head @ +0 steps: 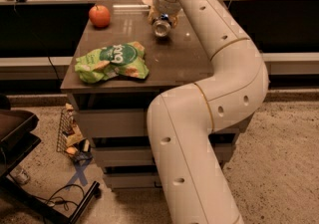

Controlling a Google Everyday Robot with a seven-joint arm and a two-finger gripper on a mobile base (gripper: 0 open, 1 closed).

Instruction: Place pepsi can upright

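The pepsi can (162, 27) is at the far middle of the brown table (174, 61). It is tipped over, with its silver end facing the camera and a little blue showing behind it. My gripper (162, 19) comes down from the white arm (219, 68) and is shut on the pepsi can, with one yellowish finger on each side. I cannot tell whether the can touches the table or hangs just above it.
A red-orange apple (99, 16) sits at the table's far left. A green chip bag (113, 60) lies at the front left. A counter edge runs behind the table. Cables and clutter lie on the floor at the lower left (70, 138).
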